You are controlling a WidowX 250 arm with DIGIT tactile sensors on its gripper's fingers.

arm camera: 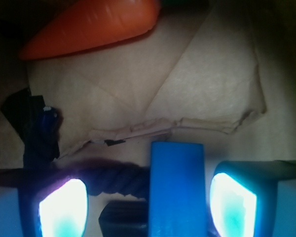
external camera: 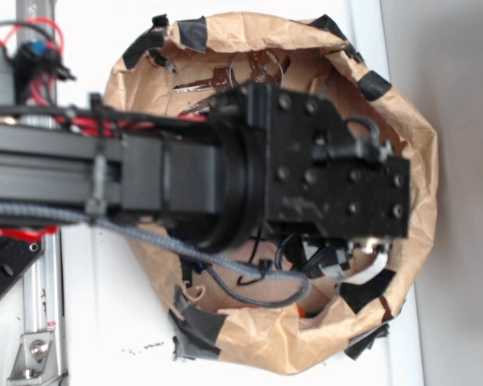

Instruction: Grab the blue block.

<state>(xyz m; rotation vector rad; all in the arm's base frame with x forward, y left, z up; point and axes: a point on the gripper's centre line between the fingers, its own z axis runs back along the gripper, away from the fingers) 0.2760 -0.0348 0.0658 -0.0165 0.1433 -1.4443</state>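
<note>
**Inside the bag: jaws straddle the block, grip not yet made**

Between the two glowing fingertips of the black robot gripper (arm camera: 148,205), seen from the wrist, stands the bright sky-blue rectangular block (arm camera: 176,190). It sits nearer the right finger than the left, with a gap showing on both sides, so the jaws stand apart and hold nothing. The dark navy twisted rope (arm camera: 106,177) runs from the block's left flank toward the left finger. Ahead of the gripper, well apart, lies an orange plastic carrot (arm camera: 91,23) on the brown paper floor. From the exterior view, the arm fills the crumpled brown paper bag (external camera: 402,121), and the block is hidden beneath it.

Risks, as judged: the off-centre block may be shoved or twisted as the right finger meets it first; the rope could be pinched alongside, weakening the hold; a low descent may snag the paper folds.
</note>
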